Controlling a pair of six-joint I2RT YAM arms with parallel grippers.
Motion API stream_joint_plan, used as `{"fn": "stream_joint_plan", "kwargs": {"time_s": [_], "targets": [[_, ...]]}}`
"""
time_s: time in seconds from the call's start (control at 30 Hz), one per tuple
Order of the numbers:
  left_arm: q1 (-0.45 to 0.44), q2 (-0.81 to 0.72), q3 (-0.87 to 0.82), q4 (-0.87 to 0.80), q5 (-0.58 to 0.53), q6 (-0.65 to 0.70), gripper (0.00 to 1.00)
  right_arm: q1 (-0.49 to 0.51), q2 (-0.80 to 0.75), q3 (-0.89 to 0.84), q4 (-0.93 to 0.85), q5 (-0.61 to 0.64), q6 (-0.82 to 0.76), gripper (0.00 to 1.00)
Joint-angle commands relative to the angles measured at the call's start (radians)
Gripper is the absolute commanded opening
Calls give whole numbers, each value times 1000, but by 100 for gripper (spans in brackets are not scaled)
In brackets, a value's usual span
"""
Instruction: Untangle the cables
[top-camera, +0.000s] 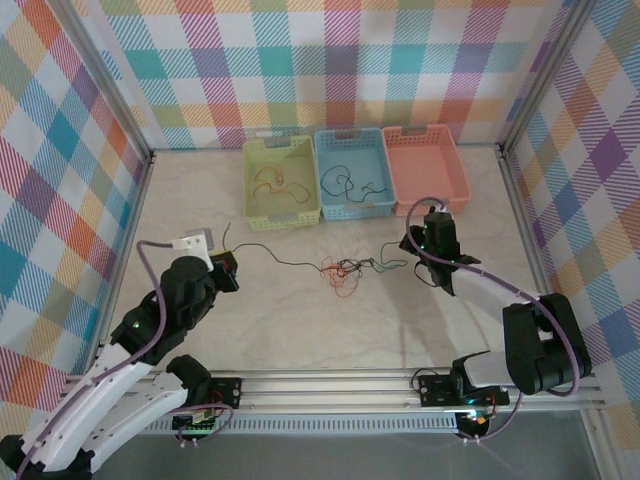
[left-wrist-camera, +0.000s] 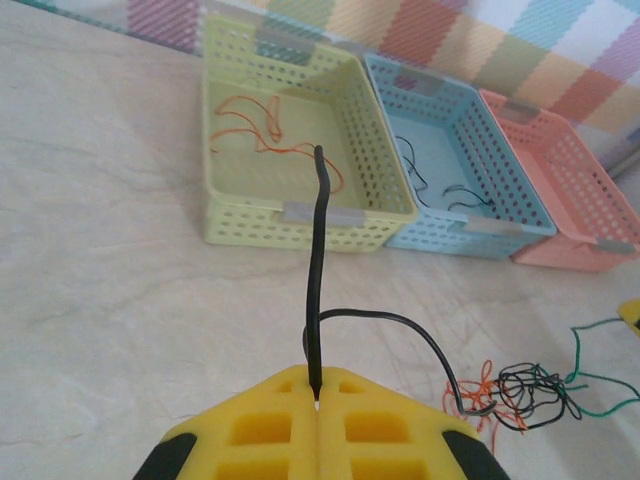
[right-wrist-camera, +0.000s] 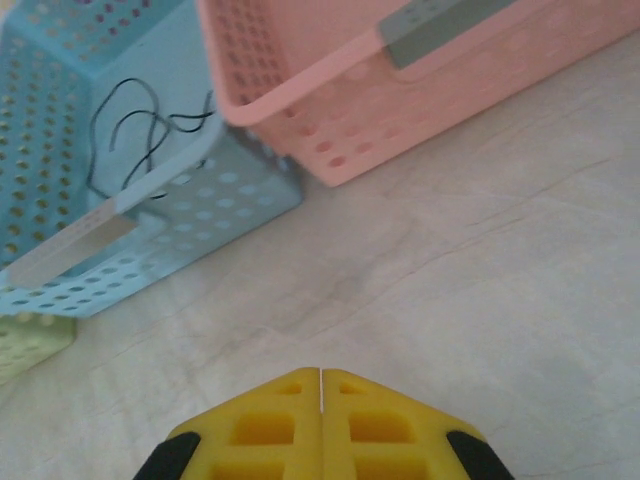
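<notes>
Pale marble-patterned bench (top-camera: 300, 330) lies open around the small orange, black and green wire knot (top-camera: 342, 270); left pincer (left-wrist-camera: 318, 378) clamps its thin black strand (left-wrist-camera: 316, 260), right pincer (right-wrist-camera: 320, 378) closed together.

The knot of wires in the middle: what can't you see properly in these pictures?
- Knot, top view: too small to count the wires or see which crosses which.
- Green wire, top view: its end vanishes at the right gripper; whether those shut jaws pinch it can't be told.
- Black cable, left wrist view: its gripped part is hidden between the shut left gripper's pads.
</notes>
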Motion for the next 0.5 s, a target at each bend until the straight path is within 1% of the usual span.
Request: {"fn": "stream_joint_plan", "kwargs": {"time_s": [0.0,0.1,0.2,0.37,0.4,0.47], "targets": [[16,-98,21,-54,-125,5,0,-24,-29,-19,-42,88,25,0],[17,-155,43,-78,-158,20,0,-38,-36,-23,-66,129,34,0],[18,-145,83,-79,-160,16,0,-47,-30,-23,-67,138,45,0],[17,-72,147,-14,-58,30,0,-48,-22,-31,-44,124,44,0],[18,-60,156,2,-27,38,0,-48,-30,-44,-8,105,33,0],[17,-18,177,53,68,52,0,-48,-44,-70,108,-4,-4,0]]}}
